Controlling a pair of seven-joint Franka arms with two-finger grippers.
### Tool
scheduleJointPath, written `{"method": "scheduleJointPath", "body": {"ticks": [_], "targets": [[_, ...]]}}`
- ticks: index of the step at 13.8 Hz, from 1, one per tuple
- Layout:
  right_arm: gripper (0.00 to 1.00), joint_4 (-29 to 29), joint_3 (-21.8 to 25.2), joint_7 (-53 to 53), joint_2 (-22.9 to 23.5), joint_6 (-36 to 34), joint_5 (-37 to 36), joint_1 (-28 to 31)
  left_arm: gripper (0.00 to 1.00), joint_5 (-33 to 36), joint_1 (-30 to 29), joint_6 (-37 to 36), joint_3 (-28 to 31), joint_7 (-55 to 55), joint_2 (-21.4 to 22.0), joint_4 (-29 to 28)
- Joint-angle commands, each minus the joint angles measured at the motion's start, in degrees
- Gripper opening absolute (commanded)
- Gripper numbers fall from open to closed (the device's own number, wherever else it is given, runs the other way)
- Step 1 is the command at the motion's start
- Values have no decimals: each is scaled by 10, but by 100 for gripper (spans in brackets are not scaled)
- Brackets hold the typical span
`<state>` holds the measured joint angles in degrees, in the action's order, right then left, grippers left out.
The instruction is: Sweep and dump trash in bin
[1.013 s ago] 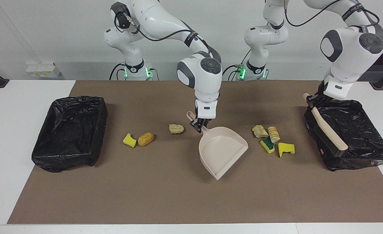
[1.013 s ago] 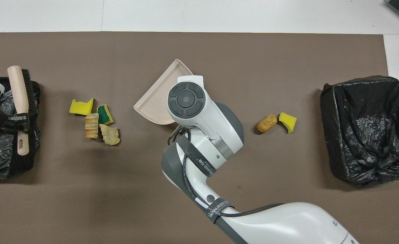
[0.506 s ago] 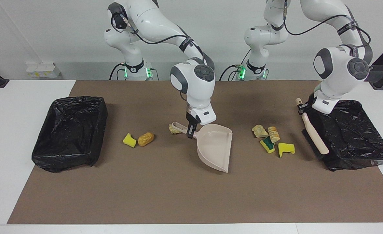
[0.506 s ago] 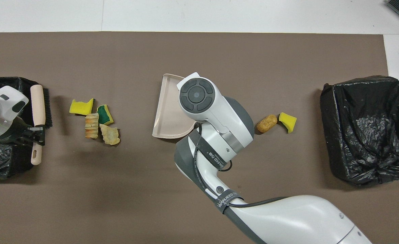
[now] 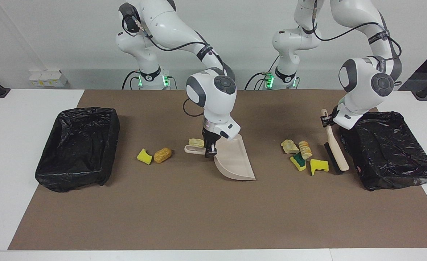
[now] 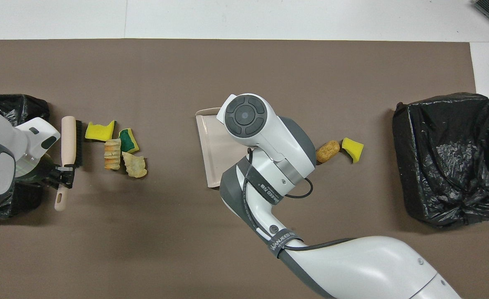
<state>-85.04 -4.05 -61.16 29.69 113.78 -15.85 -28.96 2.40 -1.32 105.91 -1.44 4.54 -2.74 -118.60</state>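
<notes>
Facing view. Right gripper (image 5: 209, 150) clamped on the handle of the beige dustpan (image 5: 235, 161), mid-surface. Pan tilted up on one edge, open mouth turned toward the left arm's end of the surface. One tan lump (image 5: 196, 142) lies just beside the pan handle, nearer to the robots. Left gripper (image 5: 327, 120) clamped on the handle of the brush (image 5: 336, 150); black bristles face the trash cluster (image 5: 304, 156), brush head low, just beside it. Cluster: two tan lumps nearer to the robots, a green-and-yellow sponge scrap and a yellow scrap farther from them. Cannot tell whether bristles touch the yellow scrap. Black-lined bin (image 5: 391, 154) at the left arm's end, next to the brush. Second black-lined bin (image 5: 79, 146) at the right arm's end. Yellow sponge scrap (image 5: 144, 156) and golden-brown lump (image 5: 162, 154) side by side between that bin and the dustpan.

Overhead view. Left gripper (image 6: 65, 176) holds the brush (image 6: 68, 141) by its handle; bristles alongside the yellow scrap of the cluster (image 6: 115, 147). Right arm's wrist covers most of the dustpan (image 6: 211, 145); its gripper is hidden here. Golden-brown lump (image 6: 327, 151) touches the yellow scrap (image 6: 352, 149), near the bin (image 6: 448, 158).
</notes>
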Motion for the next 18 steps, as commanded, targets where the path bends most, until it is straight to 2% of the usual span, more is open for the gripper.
{"method": "scheduleJointPath", "body": {"ticks": [1, 4, 7, 9, 18], "targets": [[0, -18, -7, -21, -2, 10, -23, 2, 0, -15, 35, 24, 6, 0, 27, -34], [0, -23, -8, -25, -2, 15, -21, 4, 0, -24, 61, 50, 6, 17, 48, -71], [0, -49, -8, -30, -9, 53, -17, 7, 0, -59, 107, 58, 6, 80, 48, -71], [0, -51, -9, -30, -9, 53, -16, 7, 0, -80, 145, 74, 6, 123, 40, -72], [0, -54, -9, 15, -12, 44, 8, 2, 0, -203, 283, 181, 7, 170, 36, -82]]}}
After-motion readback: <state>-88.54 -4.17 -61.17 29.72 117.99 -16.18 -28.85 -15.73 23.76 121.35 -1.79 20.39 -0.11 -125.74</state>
